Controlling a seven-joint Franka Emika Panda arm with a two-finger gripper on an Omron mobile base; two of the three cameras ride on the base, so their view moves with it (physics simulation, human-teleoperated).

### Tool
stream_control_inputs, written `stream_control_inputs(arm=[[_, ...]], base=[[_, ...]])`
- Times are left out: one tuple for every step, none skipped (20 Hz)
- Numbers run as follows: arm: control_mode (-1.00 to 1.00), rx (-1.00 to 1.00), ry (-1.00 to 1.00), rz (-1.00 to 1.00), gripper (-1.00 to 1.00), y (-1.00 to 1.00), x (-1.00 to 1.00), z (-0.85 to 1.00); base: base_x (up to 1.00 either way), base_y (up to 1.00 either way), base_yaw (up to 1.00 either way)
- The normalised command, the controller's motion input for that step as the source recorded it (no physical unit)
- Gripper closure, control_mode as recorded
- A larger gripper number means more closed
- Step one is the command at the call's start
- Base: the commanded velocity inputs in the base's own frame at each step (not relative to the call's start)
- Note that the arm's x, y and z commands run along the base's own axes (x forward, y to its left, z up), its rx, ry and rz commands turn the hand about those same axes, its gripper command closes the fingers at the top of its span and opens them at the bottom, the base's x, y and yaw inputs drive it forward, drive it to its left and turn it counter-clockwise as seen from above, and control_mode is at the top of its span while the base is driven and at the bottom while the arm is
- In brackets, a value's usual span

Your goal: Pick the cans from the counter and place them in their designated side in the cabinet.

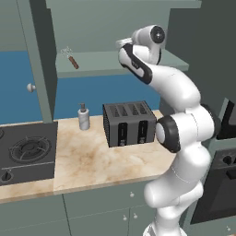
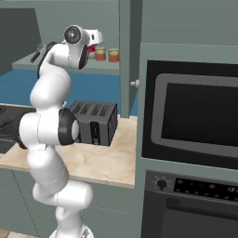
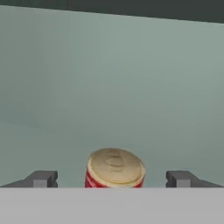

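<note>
The gripper (image 3: 112,179) is opened wide, released around one red can (image 3: 114,168) standing on the cabinet shelf (image 2: 109,69), beside two other cans (image 2: 113,55).

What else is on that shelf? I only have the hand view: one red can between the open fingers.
Observer: Two more cans stand upright close beside your can, to its right in the right base view.
Operator: Where is anything else on the shelf?
Observer: A brown-handled utensil lies toward the other end of the cabinet shelf, well apart from all three cans.
Operator: What's on the counter?
Observer: The counter carries a dark toaster and a pump bottle.
</note>
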Motion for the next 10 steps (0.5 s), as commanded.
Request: stream_control_inputs(arm=[[-1.00,0.00,-0.19,0.00,-1.00,0.00,-0.66,0.05],[-1.00,0.00,-0.22,0.00,-1.00,0.00,-0.71,0.00],[-1.00,0.00,-0.23,0.01,-1.00,0.00,-0.72,0.00],[-1.00,0.00,-0.24,0.01,-1.00,0.00,-0.74,0.00],[-1.00,0.00,-0.24,0.00,-1.00,0.00,-0.76,0.00],[-1.00,0.00,-0.23,0.00,-1.00,0.00,-0.75,0.00],[-1.00,0.00,-0.22,0.00,-1.00,0.00,-0.77,0.00],[-1.00,0.00,-0.20,0.00,-1.00,0.00,-0.80,0.00],[-1.00,0.00,-0.16,0.00,-1.00,0.00,-0.83,0.00],[-1.00,0.00,-0.14,0.00,-1.00,0.00,-0.85,0.00]], base=[[0.00,0.00,0.00],[0.00,0.00,0.00],[0.00,0.00,0.00],[0.00,0.00,0.00],[0.00,0.00,0.00],[0.00,0.00,0.00],[0.00,0.00,0.00],[0.00,0.00,0.00],[0.00,0.00,0.00],[0.00,0.00,0.00]])
